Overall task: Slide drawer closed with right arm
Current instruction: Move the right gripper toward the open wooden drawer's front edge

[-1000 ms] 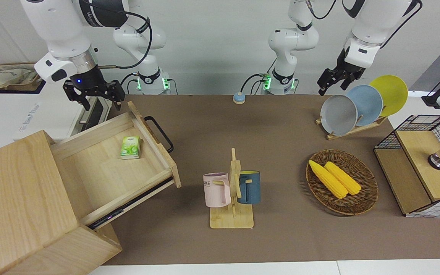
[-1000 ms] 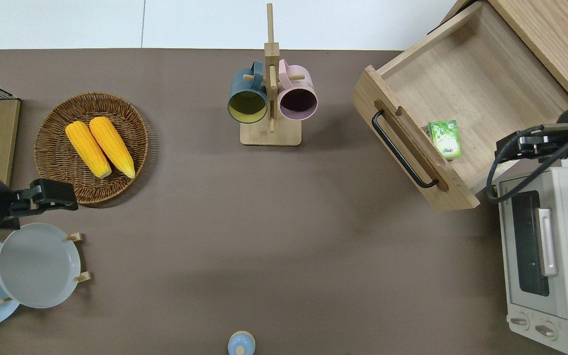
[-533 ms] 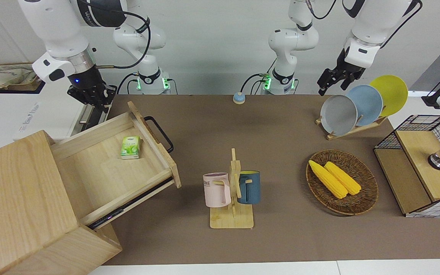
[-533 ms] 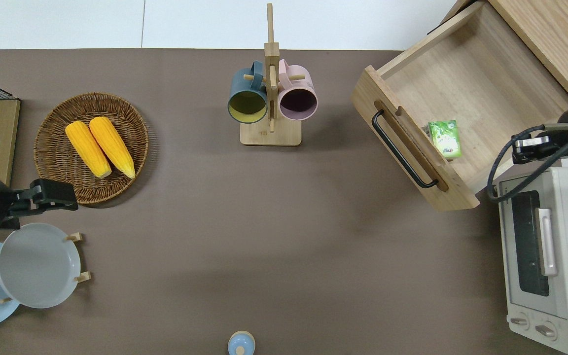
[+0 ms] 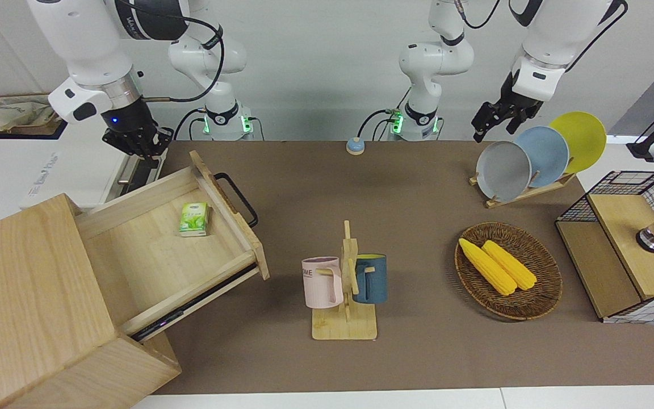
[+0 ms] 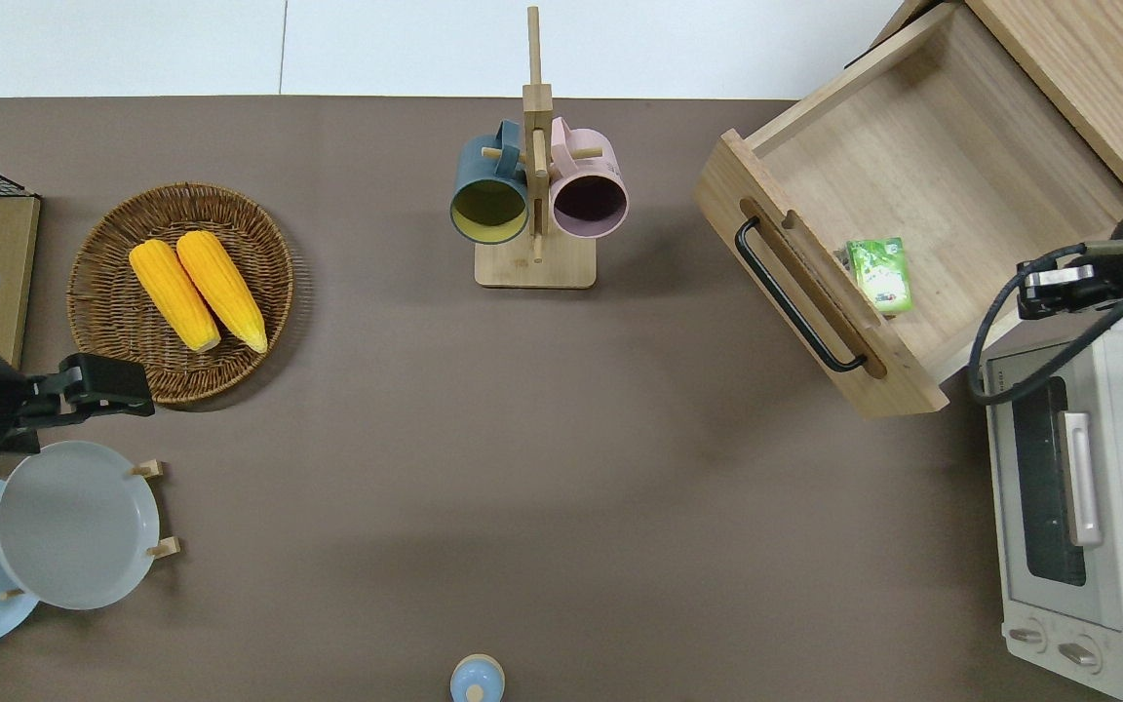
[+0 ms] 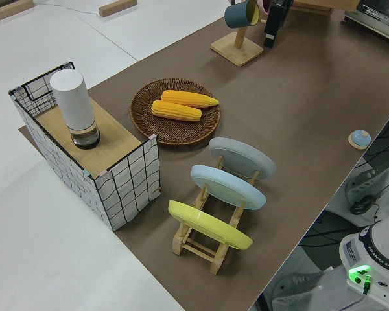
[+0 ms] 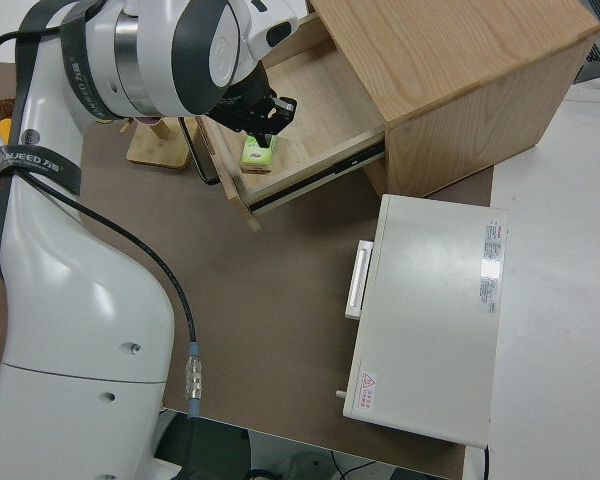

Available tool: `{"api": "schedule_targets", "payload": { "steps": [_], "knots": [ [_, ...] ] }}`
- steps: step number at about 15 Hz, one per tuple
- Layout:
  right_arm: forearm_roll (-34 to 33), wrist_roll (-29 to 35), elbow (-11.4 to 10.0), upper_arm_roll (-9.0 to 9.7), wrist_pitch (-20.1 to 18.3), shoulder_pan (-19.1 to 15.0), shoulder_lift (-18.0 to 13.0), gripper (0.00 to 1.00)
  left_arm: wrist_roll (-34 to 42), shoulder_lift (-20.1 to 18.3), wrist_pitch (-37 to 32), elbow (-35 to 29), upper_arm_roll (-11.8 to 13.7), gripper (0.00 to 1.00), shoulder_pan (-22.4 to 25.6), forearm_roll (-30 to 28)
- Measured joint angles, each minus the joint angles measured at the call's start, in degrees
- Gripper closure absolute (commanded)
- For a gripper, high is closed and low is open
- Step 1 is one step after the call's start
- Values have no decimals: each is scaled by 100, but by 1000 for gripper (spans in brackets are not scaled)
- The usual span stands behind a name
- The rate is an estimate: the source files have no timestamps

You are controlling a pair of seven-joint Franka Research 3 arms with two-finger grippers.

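Observation:
The light-wood drawer (image 5: 151, 250) stands pulled out of its large light-wood box (image 5: 26, 295), with its black loop handle (image 5: 237, 199) toward the table's middle. A small green packet (image 5: 193, 219) lies inside it. The overhead view shows the drawer (image 6: 922, 185), the handle (image 6: 795, 297) and the packet (image 6: 879, 275) too. My right gripper (image 5: 137, 147) hangs over the drawer's side wall next to the toaster oven, apart from the handle, and holds nothing. It also shows in the overhead view (image 6: 1039, 292) and the right side view (image 8: 270, 110). The left arm is parked.
A white toaster oven (image 6: 1078, 507) stands beside the drawer, nearer to the robots. A wooden mug stand (image 5: 345, 284) with two mugs, a wicker basket (image 5: 508, 272) with corn, a plate rack (image 5: 531, 156) and a wire-mesh box (image 5: 622, 244) stand toward the left arm's end.
The right gripper has closed, now looks narrower from the front, and has shifted slightly toward the oven. The drawer and the left arm have not moved.

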Motion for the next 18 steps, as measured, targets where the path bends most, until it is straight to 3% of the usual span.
{"api": "schedule_targets", "payload": {
  "steps": [4, 13, 18],
  "knots": [
    [0, 456, 284, 5, -225, 213, -43, 1000, 0, 0, 0, 0, 0, 7, 0, 0],
    [0, 2186, 403, 40, -204, 1179, -60, 1000, 0, 0, 0, 0, 0, 7, 0, 0],
    [0, 3463, 397, 49, 180, 1626, 197, 1000, 0, 0, 0, 0, 0, 7, 0, 0]
  ]
}}
